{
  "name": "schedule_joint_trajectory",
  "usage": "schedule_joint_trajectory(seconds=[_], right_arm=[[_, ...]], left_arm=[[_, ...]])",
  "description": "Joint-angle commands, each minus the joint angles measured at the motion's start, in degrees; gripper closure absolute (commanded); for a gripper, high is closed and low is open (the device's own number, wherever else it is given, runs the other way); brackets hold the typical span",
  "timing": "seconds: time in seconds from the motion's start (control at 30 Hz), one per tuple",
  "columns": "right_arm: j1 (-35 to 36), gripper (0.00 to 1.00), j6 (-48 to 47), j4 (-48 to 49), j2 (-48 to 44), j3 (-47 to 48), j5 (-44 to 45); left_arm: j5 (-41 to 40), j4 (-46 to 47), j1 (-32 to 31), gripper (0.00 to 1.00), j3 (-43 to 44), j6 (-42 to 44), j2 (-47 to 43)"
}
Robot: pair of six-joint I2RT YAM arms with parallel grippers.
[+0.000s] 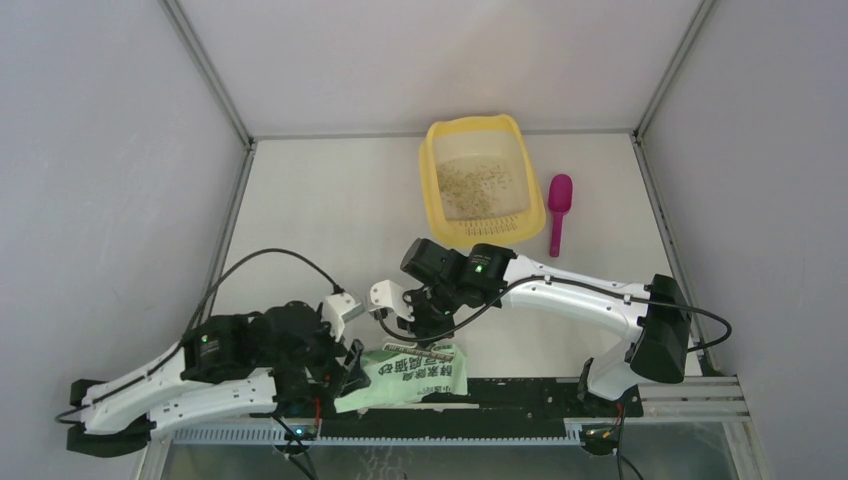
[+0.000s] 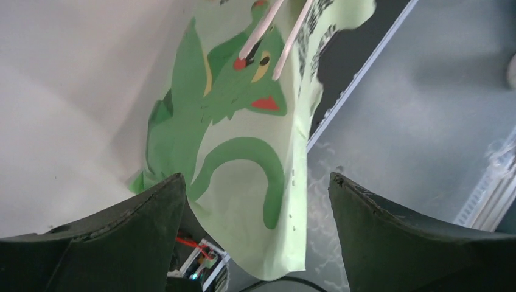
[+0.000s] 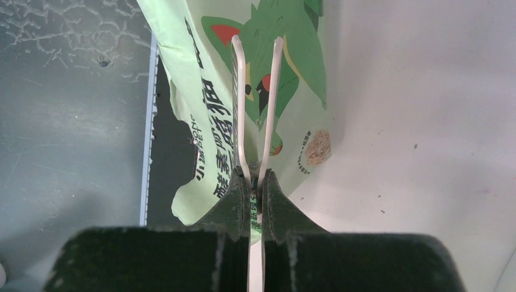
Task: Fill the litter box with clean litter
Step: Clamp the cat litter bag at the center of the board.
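Yellow litter box (image 1: 429, 172) sits far back on the tabletop (image 1: 330, 210), with a thin layer of clean litter (image 1: 475, 182) inside. Well nearer than the box, the left gripper (image 2: 255, 182) gapes wide by a green bag (image 1: 415, 375). The right gripper (image 3: 257, 182) pinches a white clip (image 3: 240, 91) lying over the bag.

The top camera looks down from above and behind the arms (image 1: 570, 295), taking in the whole table (image 1: 330, 200), with the litter box (image 1: 432, 190) far off toward 12 o'clock. Both wrist cameras peer close past their own fingers (image 2: 389, 237) at the green bag (image 1: 415, 372), near 6 o'clock from above.
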Motion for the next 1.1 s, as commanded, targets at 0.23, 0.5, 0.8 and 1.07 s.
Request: schedule_joint_trajectory(seconds=[0.23,0.5,0.8,1.07], right_arm=[[-0.29,1.0,-1.5,-1.41,-0.29,0.96,-0.08],[-0.33,1.0,-1.85,-0.95,-0.39,0.9,-1.0],[1.97,1.0,-2.33,-1.33,-0.14,0.76,1.27],[3.63,1.0,-2.18,-4.8,5.95,4.64,6.69]], left_arm=[[0.31,-4.79,-2.36,0.21,-2.45,3.79,3.77],[-13.95,-8.22,-0.53,1.0,2.24,-0.64,11.31],[-4.83,-2.89,13.81,1.0,5.05,1.9,13.86],[-2.28,-0.61,15.59,1.0,7.99,3.78,14.19]])
